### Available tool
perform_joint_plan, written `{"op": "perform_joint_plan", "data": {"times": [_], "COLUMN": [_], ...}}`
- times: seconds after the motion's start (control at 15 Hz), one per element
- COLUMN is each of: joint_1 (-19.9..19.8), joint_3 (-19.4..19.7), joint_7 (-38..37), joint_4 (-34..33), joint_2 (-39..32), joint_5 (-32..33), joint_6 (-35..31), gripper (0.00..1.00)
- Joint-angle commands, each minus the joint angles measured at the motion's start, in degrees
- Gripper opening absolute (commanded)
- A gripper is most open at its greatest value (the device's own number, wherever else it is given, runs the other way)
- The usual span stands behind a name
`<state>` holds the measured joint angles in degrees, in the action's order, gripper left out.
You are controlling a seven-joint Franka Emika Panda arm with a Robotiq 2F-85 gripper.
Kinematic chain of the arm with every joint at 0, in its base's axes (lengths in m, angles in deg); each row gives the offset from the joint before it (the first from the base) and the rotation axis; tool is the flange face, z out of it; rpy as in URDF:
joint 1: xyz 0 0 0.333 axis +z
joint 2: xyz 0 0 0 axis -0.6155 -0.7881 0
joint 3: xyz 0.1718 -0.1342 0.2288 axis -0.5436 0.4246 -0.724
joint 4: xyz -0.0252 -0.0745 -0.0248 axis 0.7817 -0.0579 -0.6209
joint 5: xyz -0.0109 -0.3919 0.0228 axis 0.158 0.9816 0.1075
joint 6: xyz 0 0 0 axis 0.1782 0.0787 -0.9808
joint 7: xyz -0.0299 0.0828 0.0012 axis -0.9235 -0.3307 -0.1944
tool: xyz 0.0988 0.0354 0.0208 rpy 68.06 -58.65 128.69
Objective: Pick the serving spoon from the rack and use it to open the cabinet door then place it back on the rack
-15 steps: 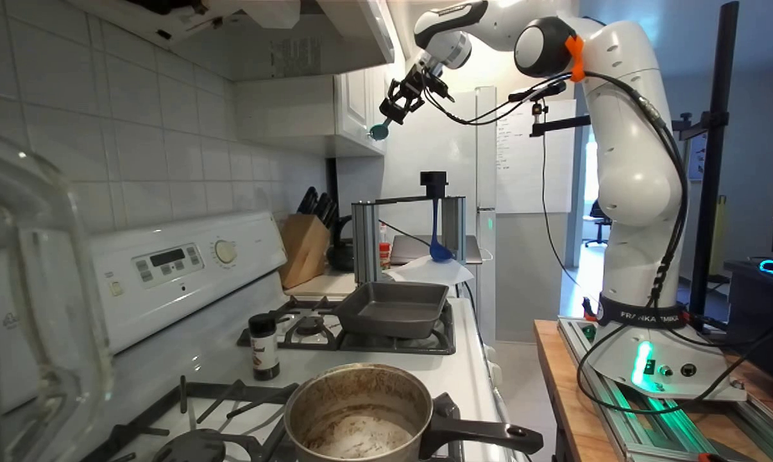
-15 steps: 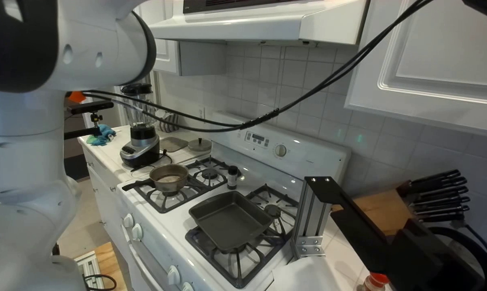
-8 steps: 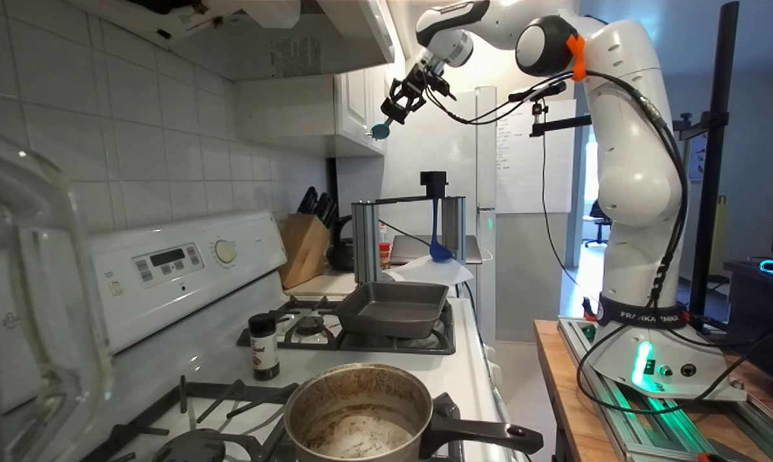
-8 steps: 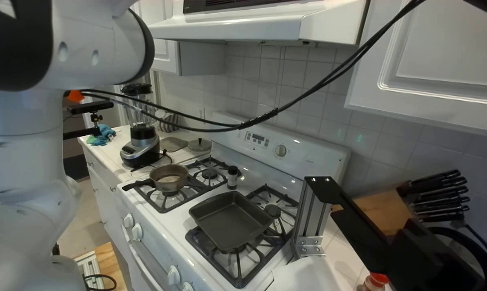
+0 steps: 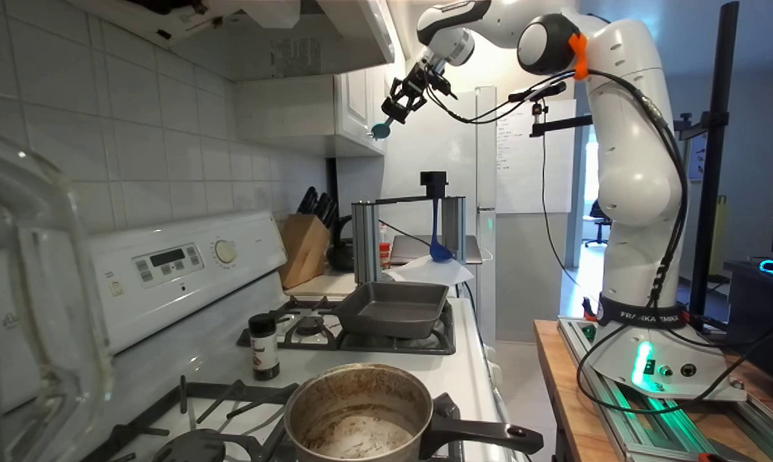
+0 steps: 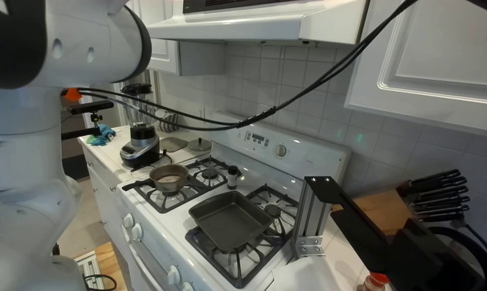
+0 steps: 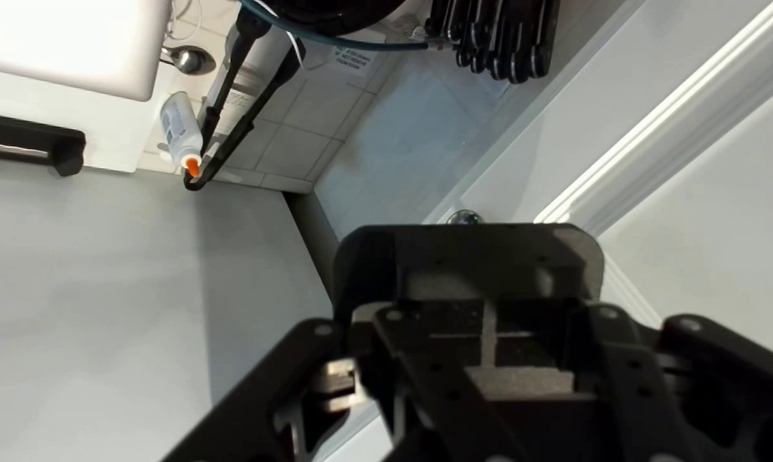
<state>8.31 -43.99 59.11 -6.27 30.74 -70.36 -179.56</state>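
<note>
Both exterior views from opposite ends, sharing a white gas stove (image 5: 460, 369), wrist view looking down, near a white panelled cabinet door (image 7: 713, 244)

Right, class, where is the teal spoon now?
In an exterior view, the teal spoon is at upper centre, held in the gripper, its round head by the lower right edge of the white wall cabinet; contact is unclear.

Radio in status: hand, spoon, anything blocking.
Hand closed on serving spoon. Spoon near cabinet door, contact unclear. Door looks shut. No obstruction seen.
</note>
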Motion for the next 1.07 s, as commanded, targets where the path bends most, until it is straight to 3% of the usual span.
{"op": "perform_joint_plan", "data": {"times": [0.0,0.4,1.0], "joint_1": [1.60,3.19,6.16], "joint_3": [0.31,0.02,-1.62], "joint_7": [-2.75,-9.72,-26.21], "joint_4": [6.69,15.11,32.29], "joint_2": [5.97,11.86,24.78], "joint_5": [2.92,6.95,17.38], "joint_6": [1.91,-2.26,-10.71], "gripper": [0.22,0.22,0.22]}}
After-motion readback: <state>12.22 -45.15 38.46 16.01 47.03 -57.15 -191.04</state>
